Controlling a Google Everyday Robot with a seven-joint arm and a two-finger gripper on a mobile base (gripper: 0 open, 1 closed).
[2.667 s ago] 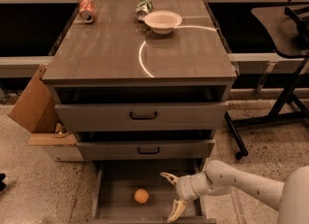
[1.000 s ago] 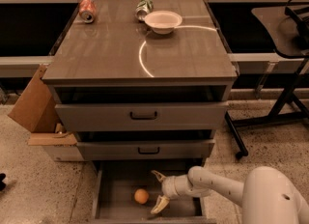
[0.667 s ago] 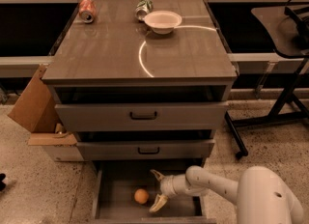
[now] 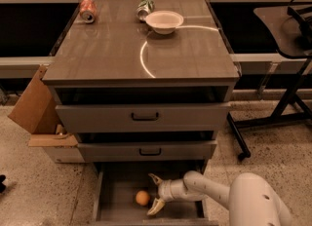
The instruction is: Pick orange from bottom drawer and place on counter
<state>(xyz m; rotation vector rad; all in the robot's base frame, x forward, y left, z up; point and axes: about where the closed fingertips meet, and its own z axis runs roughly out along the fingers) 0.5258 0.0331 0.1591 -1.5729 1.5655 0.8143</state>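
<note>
The orange (image 4: 142,197) lies on the grey floor of the open bottom drawer (image 4: 114,203), left of centre. My gripper (image 4: 155,194) reaches into the drawer from the right, just right of the orange. Its two pale fingers are spread open, one above and one below, pointing toward the fruit and not touching it. The counter (image 4: 107,49) is the cabinet's glossy grey-brown top with a curved white line.
On the counter stand a white bowl (image 4: 164,21), a crushed reddish can (image 4: 88,9) and a green-white can (image 4: 144,8). A cardboard box (image 4: 34,110) leans at the cabinet's left. A black stand's legs (image 4: 265,122) are on the right.
My gripper has moved left inside the drawer, from its right side to close beside the orange. The orange has not moved.
</note>
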